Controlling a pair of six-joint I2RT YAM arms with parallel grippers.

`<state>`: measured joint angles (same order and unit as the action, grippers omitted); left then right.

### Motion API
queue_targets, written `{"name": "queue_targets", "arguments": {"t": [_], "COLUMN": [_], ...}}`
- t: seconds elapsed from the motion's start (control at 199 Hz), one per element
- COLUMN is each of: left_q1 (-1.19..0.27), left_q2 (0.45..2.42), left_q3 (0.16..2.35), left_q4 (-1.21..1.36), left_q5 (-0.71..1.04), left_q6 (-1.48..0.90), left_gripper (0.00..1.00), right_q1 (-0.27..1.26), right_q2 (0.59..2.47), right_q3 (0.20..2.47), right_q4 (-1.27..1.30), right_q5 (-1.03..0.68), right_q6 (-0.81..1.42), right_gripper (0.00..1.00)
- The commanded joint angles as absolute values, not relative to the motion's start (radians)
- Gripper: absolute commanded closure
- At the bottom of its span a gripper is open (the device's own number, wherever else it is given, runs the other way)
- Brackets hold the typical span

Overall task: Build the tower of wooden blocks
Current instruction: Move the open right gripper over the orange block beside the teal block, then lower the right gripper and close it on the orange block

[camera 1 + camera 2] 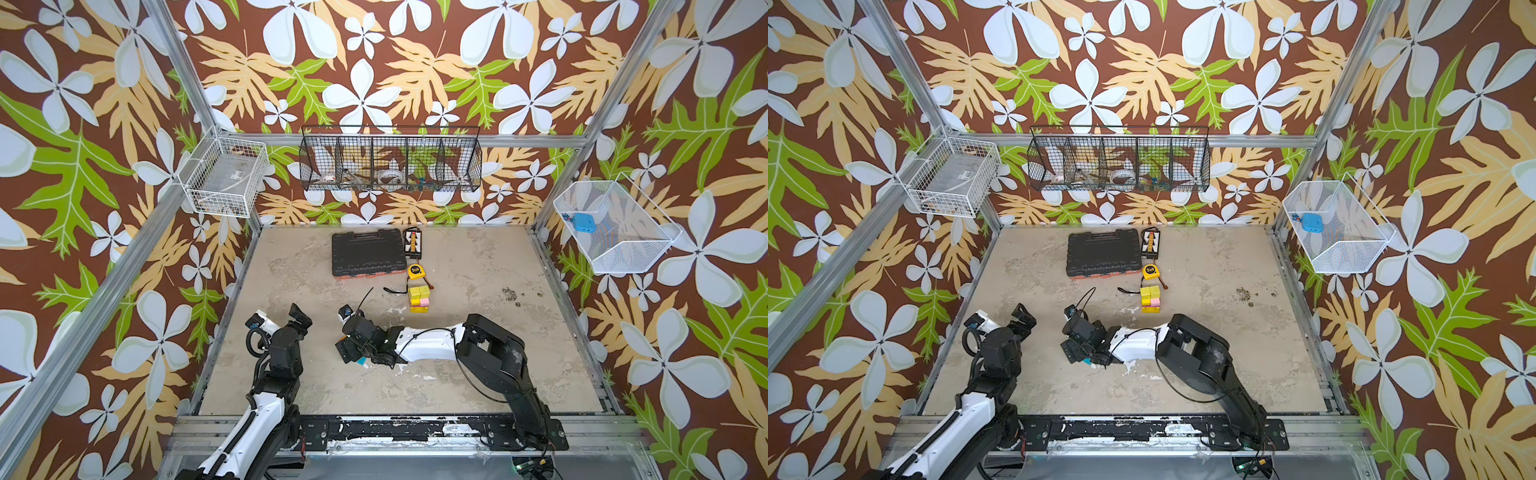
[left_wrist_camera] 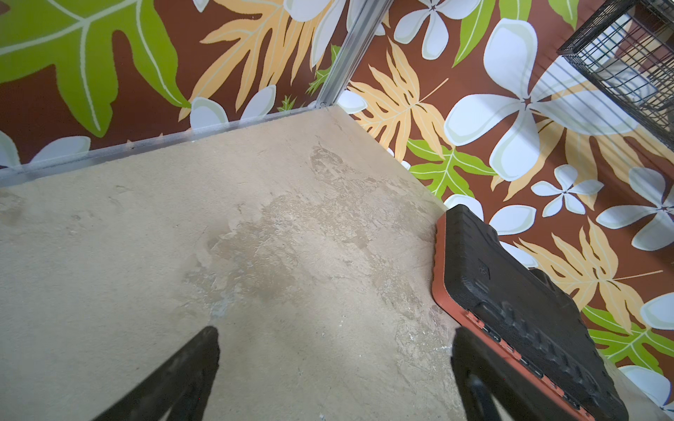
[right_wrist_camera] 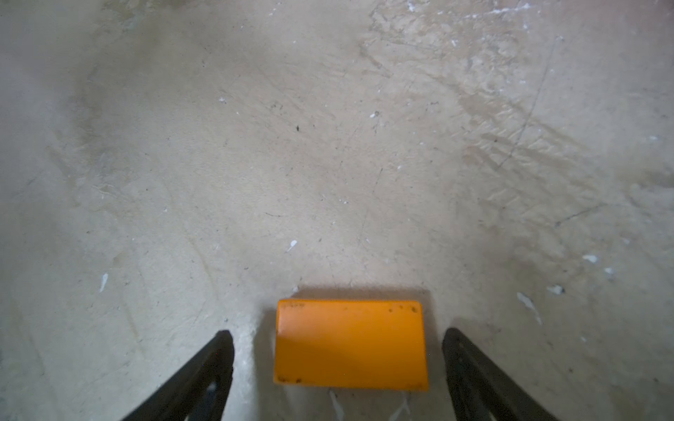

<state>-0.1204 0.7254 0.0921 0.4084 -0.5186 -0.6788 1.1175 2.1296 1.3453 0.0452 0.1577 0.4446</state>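
Tower point(image 1: 419, 298) — just before tape measure point(image 1: 414, 271)

Brown walls point(image 1: 415, 25) of white flowers and green leaves enclose a scuffed beige tabletop point(image 1: 478, 266) beneath a black wire basket point(image 1: 473, 162).

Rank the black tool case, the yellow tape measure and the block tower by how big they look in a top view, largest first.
1. black tool case, clearly the largest.
2. tower; its height puts its top nearer the camera, which may inflate it a little.
3. yellow tape measure, the smallest.
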Motion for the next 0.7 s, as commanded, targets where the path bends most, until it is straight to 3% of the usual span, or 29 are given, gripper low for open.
{"name": "queue_targets", "arguments": {"t": [0.0,0.282,0.548,0.603,0.699], "left_q1": [-0.119,-0.119,-0.12,-0.119,-0.119], "left_q2": [0.723,0.722,0.726,0.731,0.736], "left_q3": [0.095,0.092,0.092,0.093,0.095], "left_q4": [0.448,0.45,0.458,0.46,0.462], "left_q5": [-0.521,-0.517,-0.511,-0.508,-0.505], "left_q6": [-0.69,-0.689,-0.686,-0.684,-0.684], "left_gripper": [0.0,0.0,0.0,0.0,0.0], "right_q1": [1.115,1.119,1.122,1.125,1.136], "right_q2": [2.141,2.187,2.194,2.192,2.187], "right_q3": [1.359,1.418,1.432,1.433,1.427], "right_q4": [-0.008,-0.056,-0.076,-0.08,-0.081], "right_q5": [0.197,0.202,0.209,0.211,0.222], "right_q6": [0.456,0.449,0.456,0.456,0.456], "right_gripper": [0.13,0.2,0.34,0.33,0.23]}}
